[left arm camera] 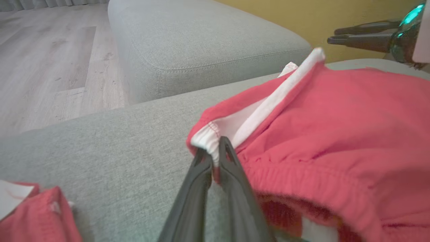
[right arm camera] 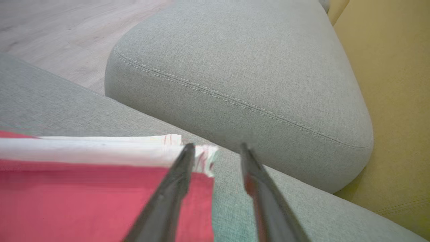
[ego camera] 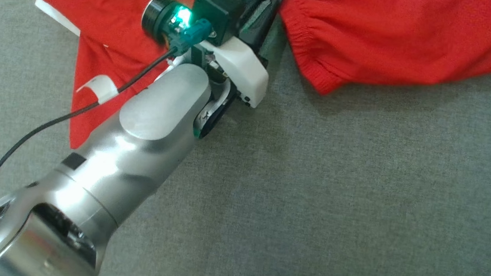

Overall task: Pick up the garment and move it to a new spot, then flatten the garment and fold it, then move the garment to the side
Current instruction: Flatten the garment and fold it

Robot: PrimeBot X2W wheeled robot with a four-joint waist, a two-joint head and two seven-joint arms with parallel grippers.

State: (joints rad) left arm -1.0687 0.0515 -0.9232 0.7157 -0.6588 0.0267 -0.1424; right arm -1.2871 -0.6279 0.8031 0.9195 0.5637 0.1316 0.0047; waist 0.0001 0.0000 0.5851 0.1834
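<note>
Forearm of the left arm, silver, slants from the head view's lower left corner across the grey seat cushion, with a black cable looping beside it. Past the wrist, where a green light glows, the left gripper has its two dark fingers pinched together on the white hem of the red garment. The left wrist view shows the hem bunched between the tips. Two red garments lie on the cushion along the top of the head view, one to the left behind the arm, the held one, with a gathered, ribbed part, to the right. At another white-banded corner, the right gripper stands with its fingers spread apart, gripping nothing. The finger on that view's left crosses the cloth's corner, and the other is over bare cushion. Beyond lies a second grey cushion, then a pale wooden floor and a yellow surface.
</note>
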